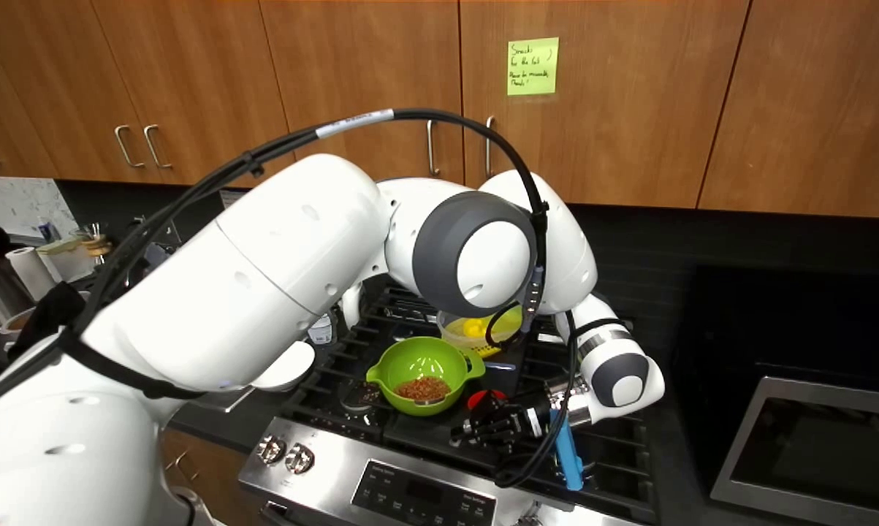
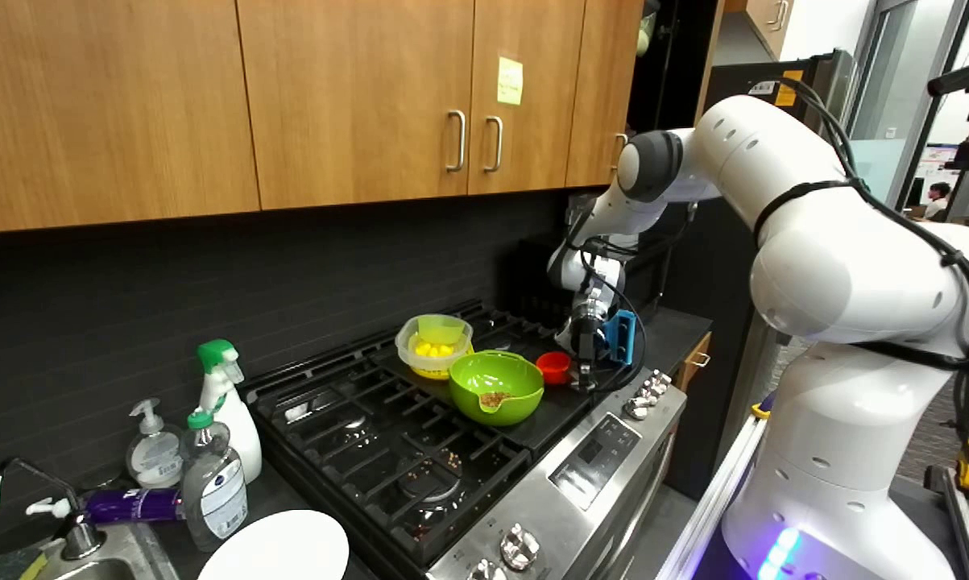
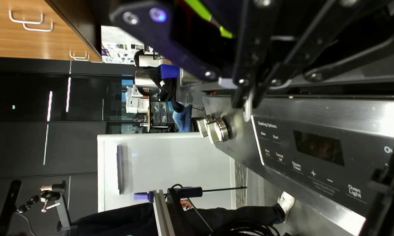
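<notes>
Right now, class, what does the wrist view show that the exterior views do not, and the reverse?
Only the wrist view shows a white shoe and blue jeans.
Only the exterior views show the sticky note, translucent container and brown bits in the green bowl.
All share the gripper and oven control panel.

Black stovetop (image 2: 347, 447): green bowl (image 2: 520, 409); red cup (image 2: 554, 374) and translucent tub (image 2: 409, 358) just beside it.

Arm (image 1: 300, 263) arched high — gripper (image 3: 248, 104) low, jaws together
</notes>
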`<state>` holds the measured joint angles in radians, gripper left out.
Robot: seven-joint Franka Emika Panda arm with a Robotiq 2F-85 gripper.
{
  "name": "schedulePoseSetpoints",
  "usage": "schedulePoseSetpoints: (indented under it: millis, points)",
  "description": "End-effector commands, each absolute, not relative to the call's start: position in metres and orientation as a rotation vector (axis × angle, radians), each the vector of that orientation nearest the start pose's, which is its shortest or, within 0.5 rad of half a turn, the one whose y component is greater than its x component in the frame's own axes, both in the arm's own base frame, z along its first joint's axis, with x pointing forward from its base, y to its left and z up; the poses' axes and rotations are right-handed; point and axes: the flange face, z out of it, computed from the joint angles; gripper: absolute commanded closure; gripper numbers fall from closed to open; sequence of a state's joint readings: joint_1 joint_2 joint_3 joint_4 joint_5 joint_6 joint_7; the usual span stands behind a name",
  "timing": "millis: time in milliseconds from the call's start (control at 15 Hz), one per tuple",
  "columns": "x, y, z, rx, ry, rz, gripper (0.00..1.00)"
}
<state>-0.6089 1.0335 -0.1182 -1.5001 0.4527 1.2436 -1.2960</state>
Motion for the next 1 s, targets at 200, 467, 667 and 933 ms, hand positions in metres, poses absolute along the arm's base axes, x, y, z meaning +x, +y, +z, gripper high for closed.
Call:
schedulePoseSetpoints:
  millis: [200, 467, 667, 933]
  points:
    - [0.4384, -0.3109, 0.0528, -1.852, -0.354, 0.418, 0.99]
    - [0.4396, -0.3142, 0.0489, -1.850, -0.345, 0.412, 0.84]
    - [0.4398, -0.3145, 0.0490, -1.851, -0.345, 0.411, 0.65]
    - [0.4399, -0.3146, 0.0491, -1.851, -0.345, 0.411, 0.48]
